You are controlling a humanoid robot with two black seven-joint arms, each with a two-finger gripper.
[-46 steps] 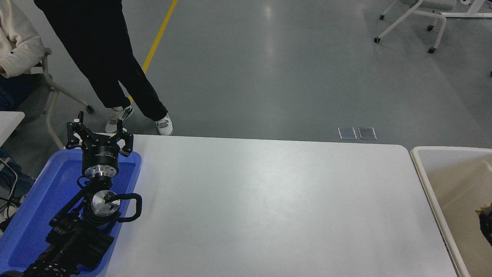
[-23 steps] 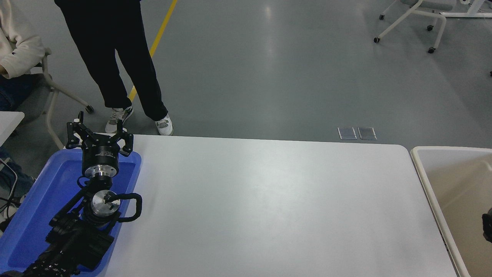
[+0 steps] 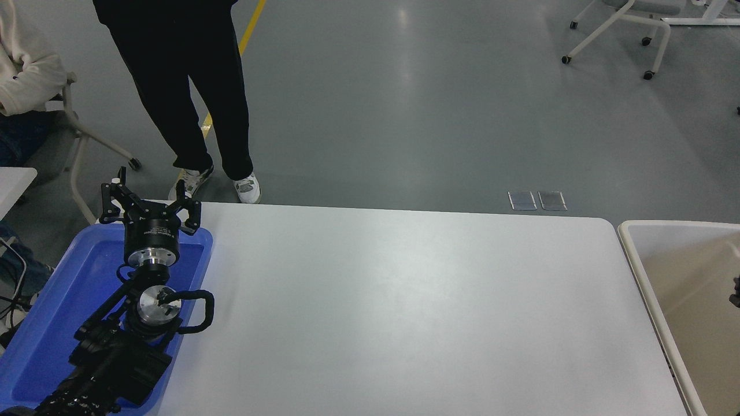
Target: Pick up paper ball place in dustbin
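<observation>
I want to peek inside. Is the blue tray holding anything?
Cannot tell fully: the blue tray shows bare blue floor, but the parked left gripper and its arm cover part.

The left arm comes in from the lower left corner and points away from the camera. Its left claw [image 3: 149, 199] is at the far end, with its black fingers [image 3: 109, 202] spread wide apart. Only a tiny black bit of the right claw [image 3: 736, 292] peeks in at the right edge.
</observation>
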